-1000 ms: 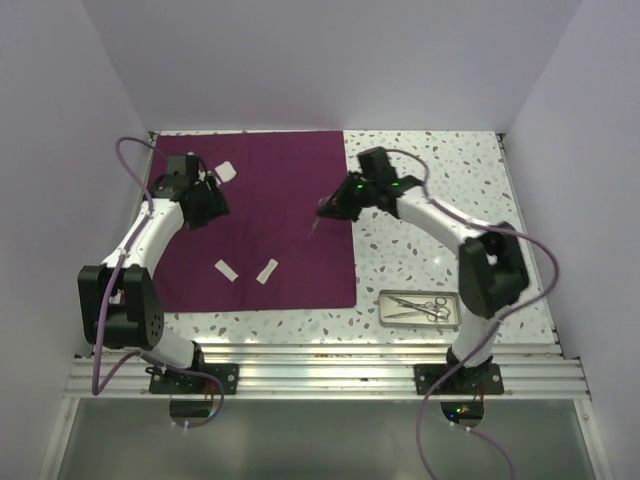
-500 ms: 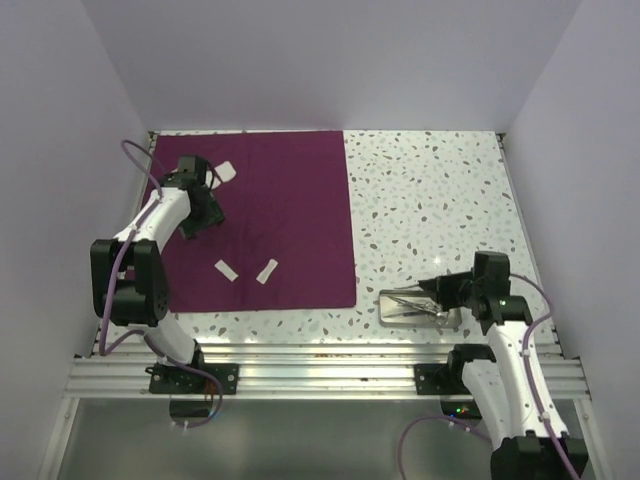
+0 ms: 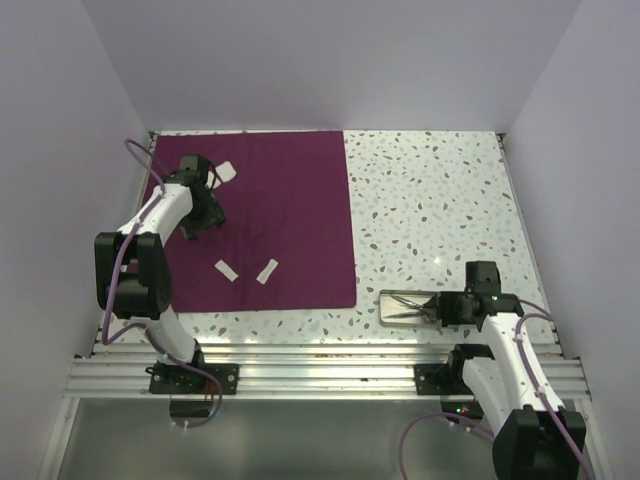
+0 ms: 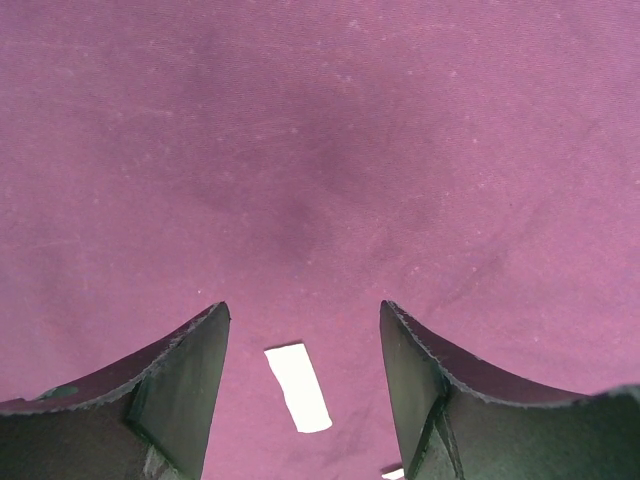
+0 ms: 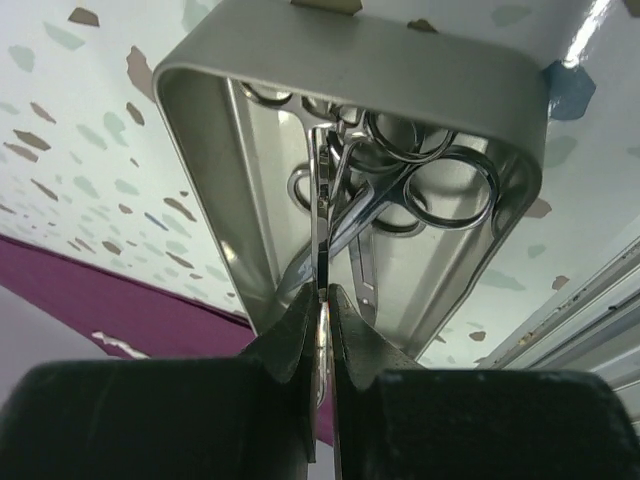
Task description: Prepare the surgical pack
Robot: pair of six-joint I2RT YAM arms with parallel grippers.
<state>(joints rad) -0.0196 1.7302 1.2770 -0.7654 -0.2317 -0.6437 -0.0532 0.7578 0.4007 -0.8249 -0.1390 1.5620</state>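
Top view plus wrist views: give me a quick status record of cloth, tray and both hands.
cloth: spread flat
gauze pads: at least four, lying on cloth
steel tray: off cloth, to its right, instruments inside
left hand: open, above cloth
right hand: shut on one instrument at tray

Speckled bench (image 3: 430, 200), two things lying directly on it.
Left half: plum-purple cloth (image 3: 290, 220), spread flat. Near edge, right of the cloth's corner: steel tray (image 3: 392, 297), seemingly not touching the cloth.
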